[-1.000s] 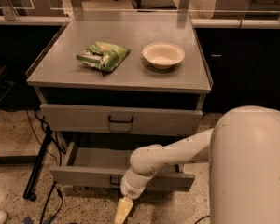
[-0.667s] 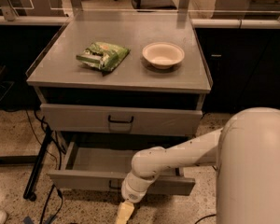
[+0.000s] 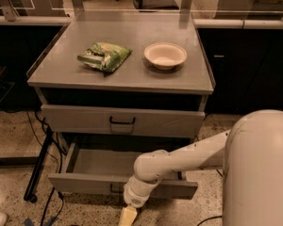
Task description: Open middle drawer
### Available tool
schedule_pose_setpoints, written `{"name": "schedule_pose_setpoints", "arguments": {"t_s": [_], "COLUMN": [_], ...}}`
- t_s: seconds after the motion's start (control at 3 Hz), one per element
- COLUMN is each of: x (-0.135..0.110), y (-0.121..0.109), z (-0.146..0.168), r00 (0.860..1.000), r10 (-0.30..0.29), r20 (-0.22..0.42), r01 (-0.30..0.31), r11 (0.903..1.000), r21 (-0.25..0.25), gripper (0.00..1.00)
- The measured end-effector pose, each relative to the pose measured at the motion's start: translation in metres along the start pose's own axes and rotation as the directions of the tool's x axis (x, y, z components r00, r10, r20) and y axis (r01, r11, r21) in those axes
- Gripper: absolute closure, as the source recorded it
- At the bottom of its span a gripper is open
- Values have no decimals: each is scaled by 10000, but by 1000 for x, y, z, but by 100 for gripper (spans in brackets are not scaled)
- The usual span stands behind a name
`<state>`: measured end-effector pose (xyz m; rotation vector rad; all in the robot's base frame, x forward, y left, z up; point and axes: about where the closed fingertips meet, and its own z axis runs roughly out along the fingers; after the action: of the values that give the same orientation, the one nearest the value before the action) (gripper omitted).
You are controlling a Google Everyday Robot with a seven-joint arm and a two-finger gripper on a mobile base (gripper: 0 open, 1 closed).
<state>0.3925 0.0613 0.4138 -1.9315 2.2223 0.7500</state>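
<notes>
The middle drawer (image 3: 92, 183) is a wide, shallow grey tray, pulled well out of the grey cabinet (image 3: 198, 81). Its bare inside (image 3: 101, 161) shows. Its small black handle (image 3: 115, 189) sits at the front centre, partly hidden by my arm. My gripper (image 3: 128, 215) hangs on the white arm (image 3: 179, 157) just in front of and below the drawer's front panel, by the handle, near the bottom edge of the camera view. Only one yellowish finger (image 3: 128, 215) shows.
The drawer above (image 3: 122, 121) is shut, with a black handle. On the cabinet top lie a green snack bag (image 3: 104, 56) and a white bowl (image 3: 165, 55). A black stand leg and cables (image 3: 40, 161) are on the floor at left. My white body (image 3: 259, 173) fills the lower right.
The middle drawer has slid a little further out toward the camera, and my arm and gripper have moved back with it.
</notes>
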Motion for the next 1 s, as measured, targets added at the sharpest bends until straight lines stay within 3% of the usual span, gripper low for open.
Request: {"name": "schedule_pose_setpoints", "arguments": {"t_s": [1.0], "x": [1], "y": [20], "z": [0], "r00": [9999], "r10": [104], "r20": [-12], "r01": [-105], "r11": [9998], "r21": [-175], "gripper": [0]}}
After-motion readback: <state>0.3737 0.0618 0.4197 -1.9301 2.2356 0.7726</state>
